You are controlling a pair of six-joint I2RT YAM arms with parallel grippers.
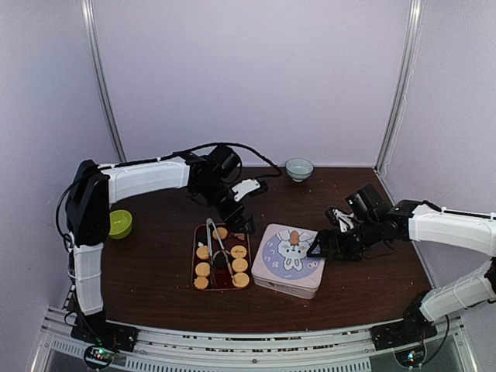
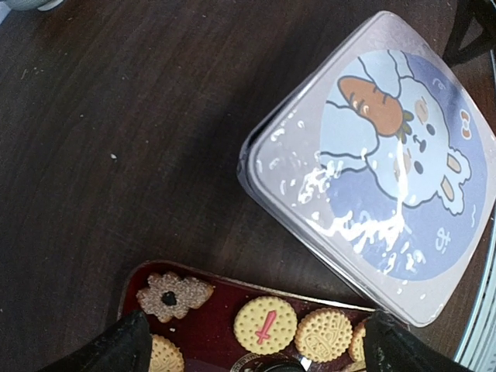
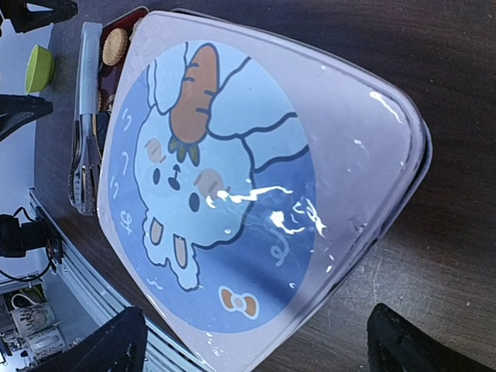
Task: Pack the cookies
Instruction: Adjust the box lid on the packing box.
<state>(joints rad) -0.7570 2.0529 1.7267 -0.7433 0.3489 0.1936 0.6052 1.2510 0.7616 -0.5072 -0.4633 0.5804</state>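
Note:
The cookies (image 1: 239, 265) lie in a dark red tray (image 1: 195, 246) left of centre: round golden ones and a brown flower-shaped one (image 2: 172, 294). In the left wrist view a round cookie with a pink mark (image 2: 265, 324) sits between the spread fingertips. My left gripper (image 1: 242, 225) hovers open over the tray's far end with nothing in it. A closed tin with a rabbit-and-carrot lid (image 1: 288, 260) stands right of the tray. My right gripper (image 1: 316, 249) is open at the tin's right edge, its fingers (image 3: 411, 341) apart over the lid's corner (image 3: 232, 178).
Metal tongs (image 1: 217, 249) lie lengthwise in the tray among the cookies. A green bowl (image 1: 118, 223) sits at the far left and a pale bowl (image 1: 299, 168) at the back by the wall. The table's front rail (image 3: 77, 279) runs close to the tin.

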